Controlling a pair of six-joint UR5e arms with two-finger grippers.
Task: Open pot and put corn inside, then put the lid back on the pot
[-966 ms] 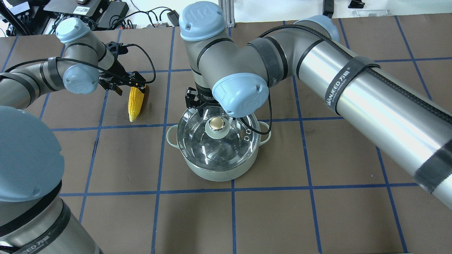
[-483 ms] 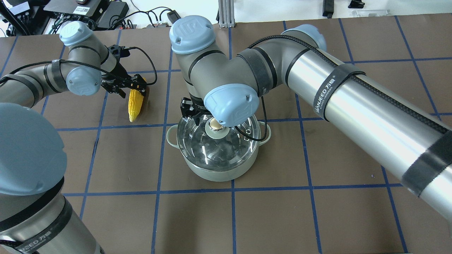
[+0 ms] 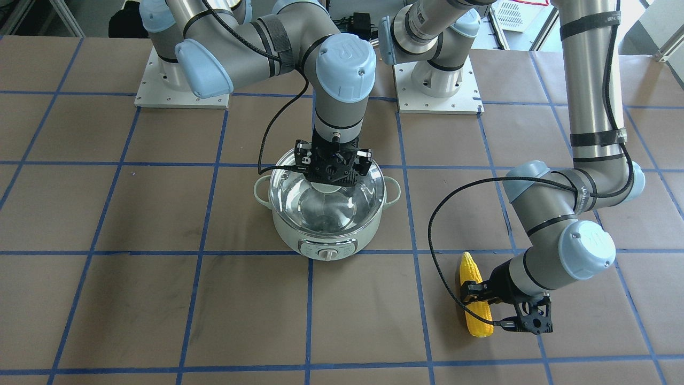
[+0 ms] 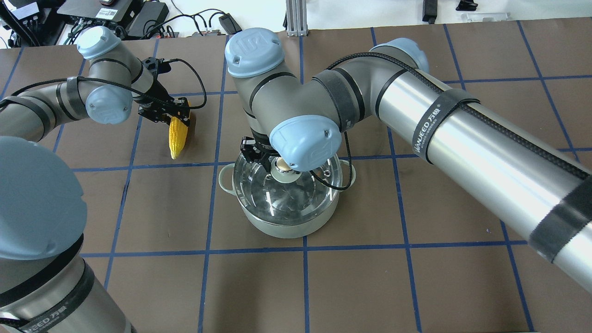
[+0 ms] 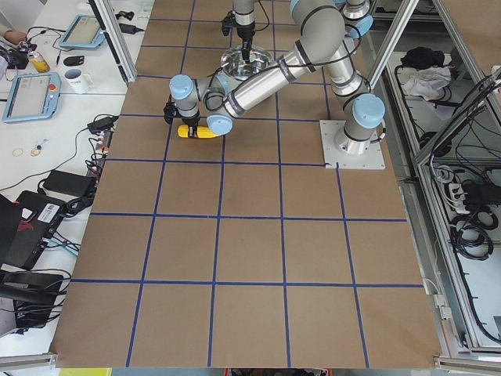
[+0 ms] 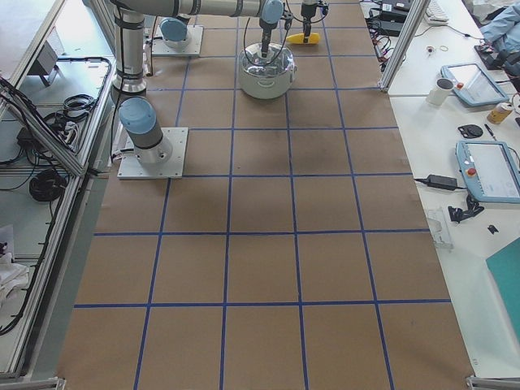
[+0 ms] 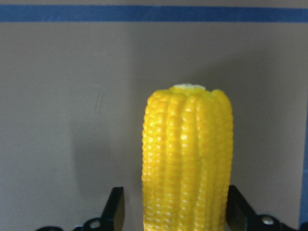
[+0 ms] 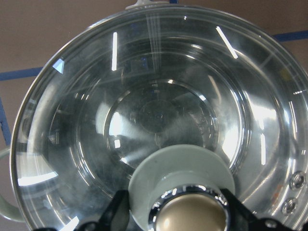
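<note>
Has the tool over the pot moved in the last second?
Yes. The right tool came down the view, from beyond the pot's rim onto the lid's knob.

Brown blue-gridded table, white side bench, perhaps with tablets

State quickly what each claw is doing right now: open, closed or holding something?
Left claw: open, straddling the corn, not yet gripping.
Right claw: open, either side of the lid knob.

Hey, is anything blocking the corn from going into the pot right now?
Yes. The lid sits closed on the pot, covering its opening. The right tool straddles the lid's knob but has not lifted it. The corn lies on the table, inside the open left tool.
</note>
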